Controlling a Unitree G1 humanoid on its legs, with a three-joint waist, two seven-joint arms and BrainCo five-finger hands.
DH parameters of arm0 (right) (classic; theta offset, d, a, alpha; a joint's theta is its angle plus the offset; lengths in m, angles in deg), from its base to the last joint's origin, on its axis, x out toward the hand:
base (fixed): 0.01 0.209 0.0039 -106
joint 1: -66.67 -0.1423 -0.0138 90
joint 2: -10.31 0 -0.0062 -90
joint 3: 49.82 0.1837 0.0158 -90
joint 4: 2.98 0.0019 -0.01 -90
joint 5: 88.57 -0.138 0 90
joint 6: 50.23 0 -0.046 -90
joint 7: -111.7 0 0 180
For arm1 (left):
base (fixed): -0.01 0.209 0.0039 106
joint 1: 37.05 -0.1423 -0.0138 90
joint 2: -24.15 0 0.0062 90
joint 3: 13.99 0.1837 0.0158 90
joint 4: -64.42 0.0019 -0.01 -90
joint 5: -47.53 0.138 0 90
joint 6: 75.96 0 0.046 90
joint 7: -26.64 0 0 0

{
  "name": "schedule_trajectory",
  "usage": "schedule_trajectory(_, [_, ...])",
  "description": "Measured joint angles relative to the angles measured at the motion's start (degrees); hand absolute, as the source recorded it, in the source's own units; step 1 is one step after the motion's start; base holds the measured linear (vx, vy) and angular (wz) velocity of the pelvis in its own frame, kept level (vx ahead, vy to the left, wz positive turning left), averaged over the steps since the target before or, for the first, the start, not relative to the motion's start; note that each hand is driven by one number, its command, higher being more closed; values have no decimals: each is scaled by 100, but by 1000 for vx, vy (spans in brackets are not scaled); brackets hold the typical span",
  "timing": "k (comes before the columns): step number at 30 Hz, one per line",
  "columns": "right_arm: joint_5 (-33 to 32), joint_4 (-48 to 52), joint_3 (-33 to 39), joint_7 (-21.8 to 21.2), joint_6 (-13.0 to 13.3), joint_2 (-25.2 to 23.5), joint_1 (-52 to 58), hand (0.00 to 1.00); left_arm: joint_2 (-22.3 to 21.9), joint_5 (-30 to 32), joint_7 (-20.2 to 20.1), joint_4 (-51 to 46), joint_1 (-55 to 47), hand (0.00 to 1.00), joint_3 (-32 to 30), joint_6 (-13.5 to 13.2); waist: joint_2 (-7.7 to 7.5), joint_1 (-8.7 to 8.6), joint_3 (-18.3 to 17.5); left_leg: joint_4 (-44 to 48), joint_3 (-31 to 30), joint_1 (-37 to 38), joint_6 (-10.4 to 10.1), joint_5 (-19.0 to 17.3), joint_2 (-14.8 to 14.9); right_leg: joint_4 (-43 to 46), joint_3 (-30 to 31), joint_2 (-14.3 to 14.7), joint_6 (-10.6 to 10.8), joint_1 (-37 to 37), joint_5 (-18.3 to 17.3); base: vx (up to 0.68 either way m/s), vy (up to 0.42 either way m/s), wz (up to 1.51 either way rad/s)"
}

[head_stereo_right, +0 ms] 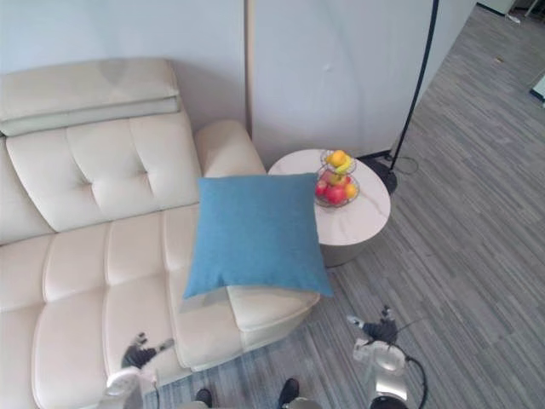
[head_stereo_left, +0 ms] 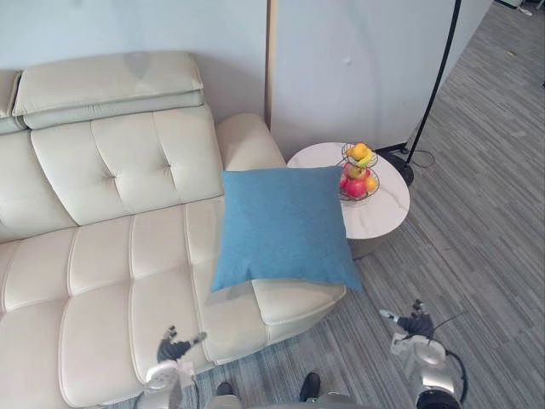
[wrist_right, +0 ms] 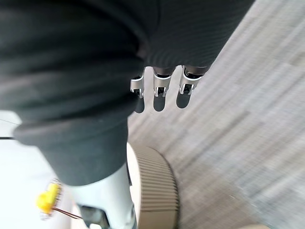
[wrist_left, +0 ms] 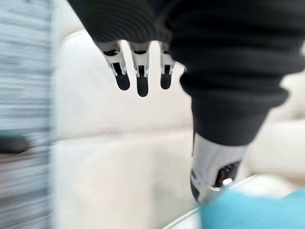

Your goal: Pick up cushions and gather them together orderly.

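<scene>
Left eye view: a blue cushion (head_stereo_left: 285,226) rests on the right end of a cream sofa (head_stereo_left: 102,256), by the armrest. Its lower right corner hangs past the seat's front right corner, and its upper right corner sits just beside a round side table (head_stereo_left: 387,213). A wire fruit basket (head_stereo_left: 358,173) stands on the table near the middle of the tabletop. A floor lamp's black pole (head_stereo_left: 438,77) rises behind the table. Most of the sofa seat to the left of the cushion lies bare, and grey striped floor (head_stereo_left: 485,256) spreads open to the right of the table.

The left hand (head_stereo_left: 174,348) hangs low at the sofa's front edge, well apart from the cushion. In its wrist view its fingers (wrist_left: 142,81) are straight and spread from the thumb, holding nothing. The right hand (head_stereo_left: 413,325) hangs over the floor in front of the table. Its fingers (wrist_right: 159,98) are also straight and empty, above the table's ribbed base.
</scene>
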Motion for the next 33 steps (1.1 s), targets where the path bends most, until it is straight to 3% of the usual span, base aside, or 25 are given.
schedule_trajectory(4, [-217, 13, -58, 96, 2, 218, -519, 0, 131, -338, 162, -222, 396, 0, -141, -111, 81, 10, 113, -81, -75, -269, -35, 168, -34, -40, 95, 20, 14, -273, 71, -5, -10, 9])
schedule_trajectory(7, [-320, 9, -206, 130, 4, 253, -1051, 0, 283, -490, 280, -303, 872, 0, -97, -118, 48, 37, 332, -47, -144, -556, -70, 278, -39, 3, 70, 10, -94, -529, 205, 28, -10, 9])
schedule_trajectory(14, [-652, -61, -1058, 362, 51, 426, -2972, 0, 807, -823, 551, -156, 2908, 0, 660, -298, 5, 153, 1057, 434, -310, -1447, -64, 297, -66, 235, 35, -85, -159, -1224, 250, -18, -4, 13])
schedule_trajectory(22, [-842, -437, -1395, 721, 125, 463, -4066, 0, 552, -1052, 743, 83, 4065, 0, 1466, -338, 16, 150, 1591, 587, -426, -2092, -37, 406, -118, 599, 128, -204, -160, -1914, 248, -45, 15, 8])
schedule_trajectory(23, [-842, -451, -1397, 750, 140, 458, -4140, 0, 468, -1095, 762, 90, 4172, 100, 1548, -337, 12, 145, 1657, 652, -430, -2168, -37, 406, -119, 644, 142, -214, -160, -1977, 248, -59, 11, 2])
schedule_trajectory(24, [-842, -445, -1402, 782, 165, 431, -4213, 100, 346, -1101, 769, 99, 4284, 100, 1690, -337, 12, 141, 1716, 678, -430, -2250, -37, 406, -114, 706, 168, -217, -161, -2072, 248, -81, 0, 0])
schedule_trajectory(28, [-843, -296, -1495, 921, 228, 278, -4363, 100, -130, -1222, 817, 261, 4695, 100, 2100, -336, 4, 132, 1734, 732, -388, -2555, -54, 452, -64, 811, 240, -195, -166, -2418, 250, -70, -26, -5])
schedule_trajectory(33, [-955, 281, -1611, 961, 279, 286, -4347, 100, 58, -1331, 916, 122, 4949, 100, 2081, -343, -14, 133, 1746, 751, -294, -2815, -83, 496, 43, 875, 283, -141, -230, -2737, 294, -40, -45, -9])
